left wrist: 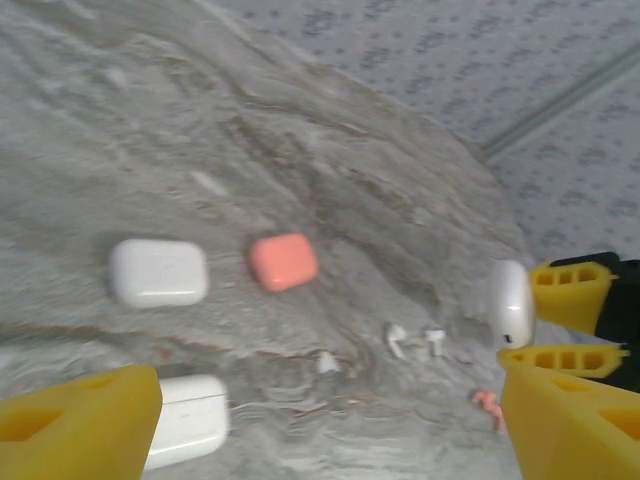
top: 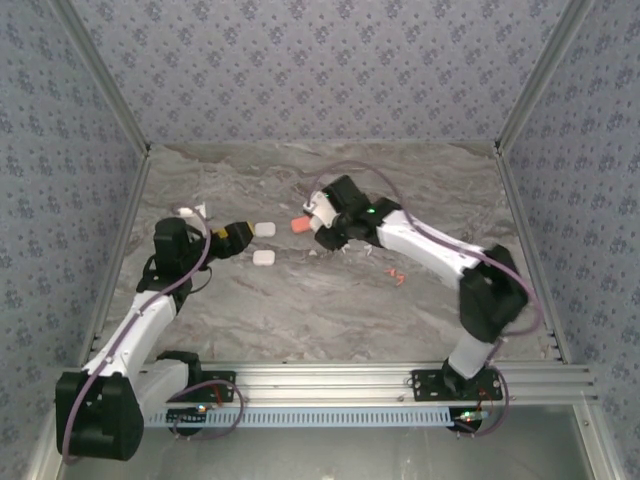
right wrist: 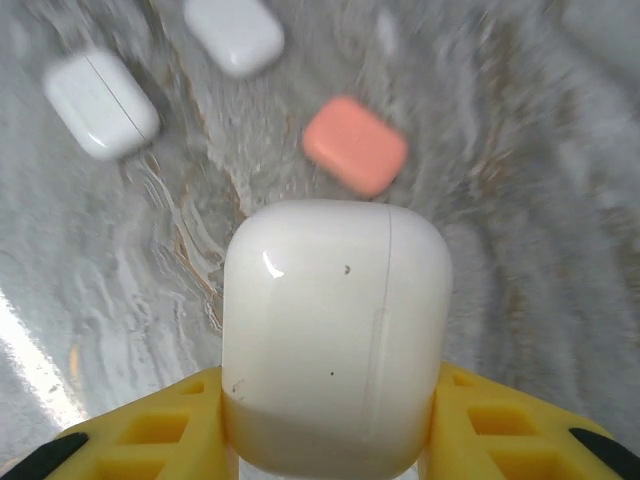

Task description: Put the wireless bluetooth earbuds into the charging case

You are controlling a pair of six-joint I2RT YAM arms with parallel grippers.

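Closest in: the white case, lid looking closed, clamped in the right gripper
The earbuds lie loose on the table, near the orange case; left gripper spread wide, empty; my call: keep that case level, pop the lid first, then pinch one bud by its stem.

In the left wrist view, we saw the left gripper with both yellow fingers cut off by the bottom edge, one hiding part of the near white case. The red-orange earbuds were too blurred to tell how they lay. In the right wrist view, the held case, clamped in the right gripper, ran past the bottom edge, and the orange case behind was smeared. From above, we could not identify the white bits.
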